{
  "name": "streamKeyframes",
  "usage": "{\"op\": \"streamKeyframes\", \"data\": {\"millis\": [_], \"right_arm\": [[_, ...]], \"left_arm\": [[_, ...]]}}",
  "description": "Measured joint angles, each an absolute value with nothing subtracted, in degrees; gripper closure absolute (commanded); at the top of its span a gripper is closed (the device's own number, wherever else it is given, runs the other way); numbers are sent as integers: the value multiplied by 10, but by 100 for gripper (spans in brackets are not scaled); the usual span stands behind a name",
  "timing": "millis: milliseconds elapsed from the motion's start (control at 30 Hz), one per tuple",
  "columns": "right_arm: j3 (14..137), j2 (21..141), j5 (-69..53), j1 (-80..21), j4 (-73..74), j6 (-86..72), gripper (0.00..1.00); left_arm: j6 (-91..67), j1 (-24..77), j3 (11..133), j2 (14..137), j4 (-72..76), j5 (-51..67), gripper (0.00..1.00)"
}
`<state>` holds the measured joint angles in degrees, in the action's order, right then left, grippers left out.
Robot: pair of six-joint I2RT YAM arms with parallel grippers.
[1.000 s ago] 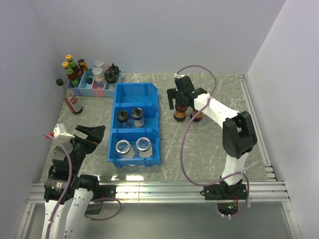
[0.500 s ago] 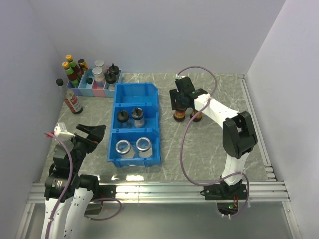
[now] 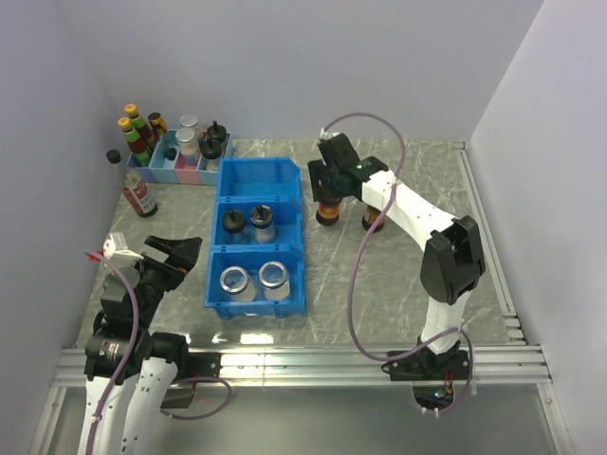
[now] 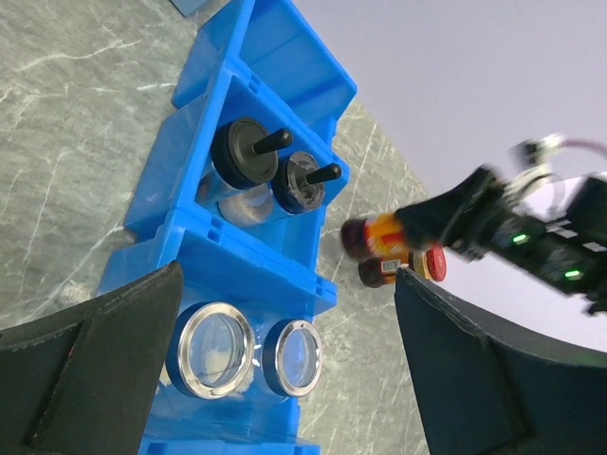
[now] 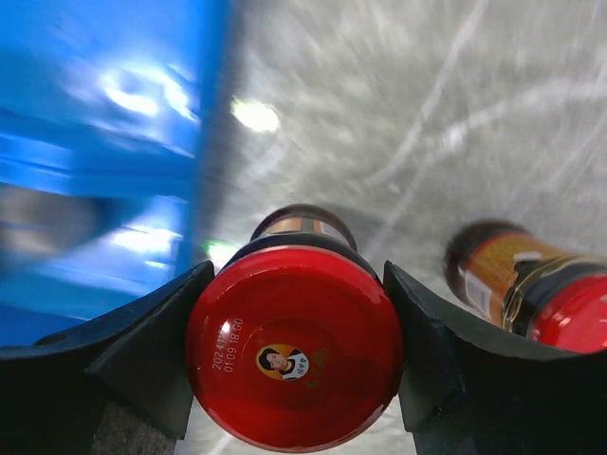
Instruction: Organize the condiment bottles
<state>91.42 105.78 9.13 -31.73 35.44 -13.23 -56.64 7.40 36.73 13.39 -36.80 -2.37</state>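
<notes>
A blue three-compartment bin [image 3: 214, 239] lies mid-table. Its front compartment holds two clear glass jars with silver lids [image 3: 233, 281] [image 3: 274, 275], which also show in the left wrist view [image 4: 211, 346] [image 4: 292, 356]. Its middle compartment holds two black-capped shakers [image 3: 231, 224] [image 3: 262, 220]. The back compartment [image 3: 256, 177] is empty. My right gripper [image 3: 327, 194] is shut on a dark jar with a red lid [image 5: 294, 346], just right of the bin. The second red-lidded jar [image 3: 373, 218] [image 5: 531, 284] stands on the table beside it. My left gripper [image 3: 175, 251] [image 4: 287, 275] is open and empty, left of the bin.
A pink and blue tray [image 3: 180, 169] with taller sauce bottles stands at the back left. A slim clear bottle with a red label [image 3: 139, 190] stands in front of it. Walls close in on the left, back and right.
My right gripper has carried the red-lidded jar left, away from the second jar and up to the bin's right side. The left arm has not moved.
</notes>
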Motion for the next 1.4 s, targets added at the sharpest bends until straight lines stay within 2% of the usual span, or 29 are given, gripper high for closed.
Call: {"op": "streamKeyframes", "data": {"millis": [300, 467, 933, 1400], "right_arm": [[1113, 1069, 109, -357, 367, -136, 100], [1232, 1142, 84, -364, 362, -136, 100], [1302, 1347, 78, -401, 330, -136, 100], [1373, 1392, 42, -423, 252, -129, 100]], "left_arm": [[-564, 74, 367, 134, -366, -24, 1], [-564, 74, 367, 133, -366, -23, 1], [-567, 74, 367, 108, -367, -13, 1], [-567, 75, 347, 102, -366, -6, 1]]}}
